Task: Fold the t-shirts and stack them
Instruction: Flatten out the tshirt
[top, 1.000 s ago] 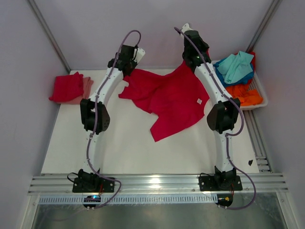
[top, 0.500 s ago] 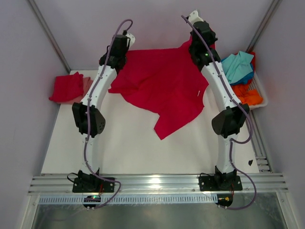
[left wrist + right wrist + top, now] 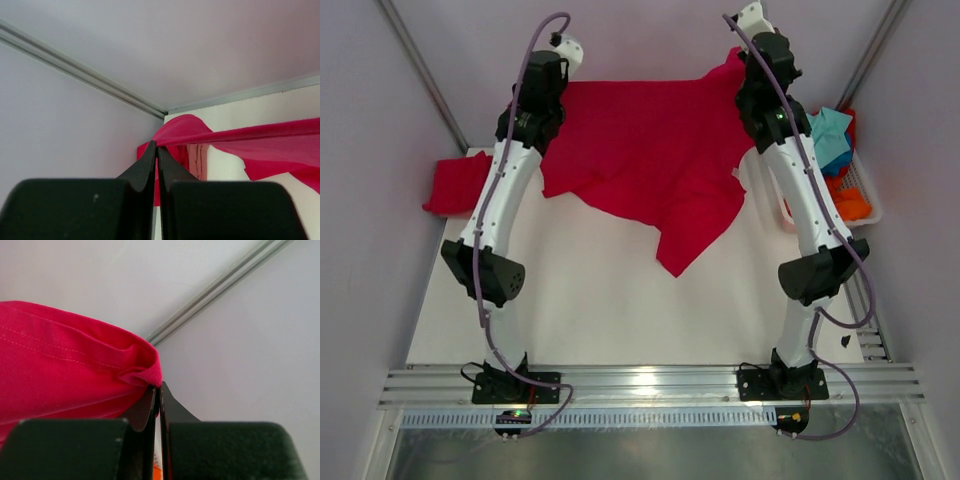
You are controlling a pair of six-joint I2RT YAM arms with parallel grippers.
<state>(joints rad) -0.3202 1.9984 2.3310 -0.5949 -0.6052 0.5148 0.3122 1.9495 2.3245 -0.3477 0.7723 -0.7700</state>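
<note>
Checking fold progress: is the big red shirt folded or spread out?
Spread out: the red shirt hangs stretched between the left claw and the right claw.

Soft, even light falls from above, leaving only faint shadow beneath the crimson t-shirt. A white glare patch sits on the rail by my bases. In both wrist views my dark fingers blur.

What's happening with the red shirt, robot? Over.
Left gripper and right gripper shut on red shirt. Shirt stretched between them, tail hanging down. Folded pile left, basket right, off to the sides.
</note>
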